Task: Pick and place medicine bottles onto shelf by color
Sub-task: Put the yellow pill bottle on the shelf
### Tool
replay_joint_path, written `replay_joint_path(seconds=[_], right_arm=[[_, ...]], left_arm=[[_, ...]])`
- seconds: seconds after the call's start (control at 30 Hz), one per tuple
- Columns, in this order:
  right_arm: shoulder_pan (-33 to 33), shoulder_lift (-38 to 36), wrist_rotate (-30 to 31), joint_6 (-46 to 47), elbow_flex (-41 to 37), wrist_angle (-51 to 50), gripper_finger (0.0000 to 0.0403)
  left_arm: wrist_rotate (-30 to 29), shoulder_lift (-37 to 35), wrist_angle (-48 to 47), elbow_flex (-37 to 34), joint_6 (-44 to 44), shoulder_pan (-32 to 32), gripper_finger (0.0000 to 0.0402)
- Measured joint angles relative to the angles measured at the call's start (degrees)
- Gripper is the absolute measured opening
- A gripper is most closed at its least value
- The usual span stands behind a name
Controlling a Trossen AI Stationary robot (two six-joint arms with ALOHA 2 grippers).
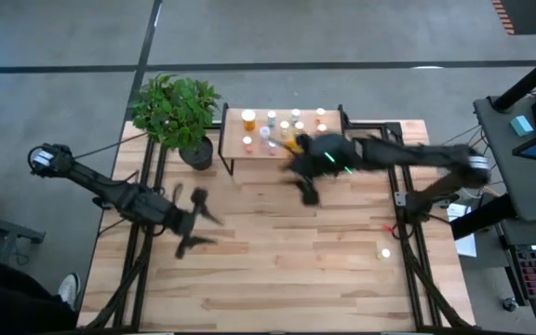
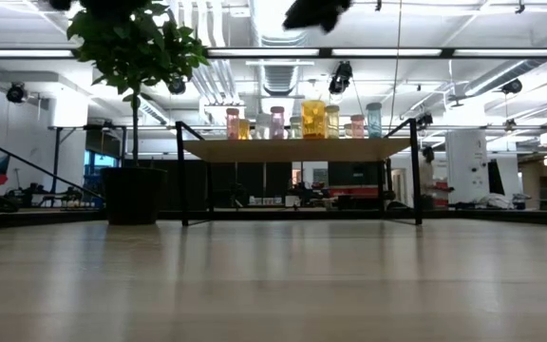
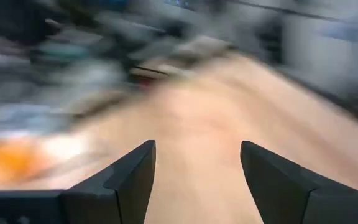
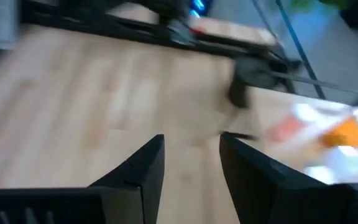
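Right gripper (image 1: 307,191) sits at frame centre of the high view, just below the shelf (image 1: 235,149); right wrist view shows its fingers (image 4: 138,168) parted by a narrow gap, nothing between them. Left gripper (image 1: 194,223) is at left-centre over the tabletop (image 1: 287,270), fingers (image 3: 132,177) spread wide, empty. Medicine bottles (image 2: 313,119) stand on the shelf top, upper centre of frame: pink, orange, blue ones plus a larger orange. Potted plant (image 1: 177,112) is just left of the shelf.
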Motion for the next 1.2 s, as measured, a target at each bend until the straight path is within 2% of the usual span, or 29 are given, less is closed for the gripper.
replay_joint_path(seconds=[0.07, 0.1, 0.2, 0.3, 0.47, 0.6, 0.7, 0.83, 1.0, 1.1, 1.2], right_arm=[[4.91, -6.93, 1.3, 1.15, -9.2, 5.01, 0.0145], [7.27, -10.31, 2.16, 1.71, -13.73, 7.39, 0.0144], [13.34, -19.75, 3.93, 2.72, -27.11, 14.69, 0.0144], [16.56, -27.74, 4.69, 3.12, -40.52, 26.5, 0.0144], [17.17, -38.31, 4.6, 0.32, -58.15, 44.54, 0.0144], [17.0, -44.92, 4.6, -3.93, -67.71, 56.16, 0.0144], [15.24, -49.94, 5.13, -5.88, -72.6, 63.12, 0.0144], [11.7, -56.7, 4.91, -6.87, -76.2, 62.92, 0.0144], [8.37, -65.14, 3.95, -6.16, -77.29, 57.09, 0.0144], [8.12, -67.72, 3.95, -4.05, -76.75, 54.08, 0.0143], [8.8, -67.8, 2.77, 1.11, -71.17, 43.01, 0.0143]], left_arm=[[10.85, 0.0, -6.25, 0.05, -1.1, -0.56, 0.0217], [12.45, -0.1, -6.63, -0.2, -1.01, -0.82, 0.0214], [12.51, -1.43, -5.68, -1.19, 1.47, -0.86, 0.0195], [12.94, -2.38, -5.14, -2.23, 4.21, -0.83, 0.0161], [14.3, -8.11, -1.94, -6.73, 6.73, -0.76, 0.007], [14.23, -14.85, 3.42, -11.29, 6.93, -0.29, 0.0009], [12.54, -20.05, 6.95, -14.97, 7.48, 0.03, 0.0009], [9.19, -26.64, 10.63, -20.92, 9.88, 0.42, 0.0007], [8.21, -36.65, 11.09, -26.09, 10.96, 0.41, 0.0001], [8.13, -41.67, 11.42, -27.12, 10.94, 0.41, 0.0], [8.15, -44.3, 10.99, -27.55, 10.5, 0.41, 0.0]])
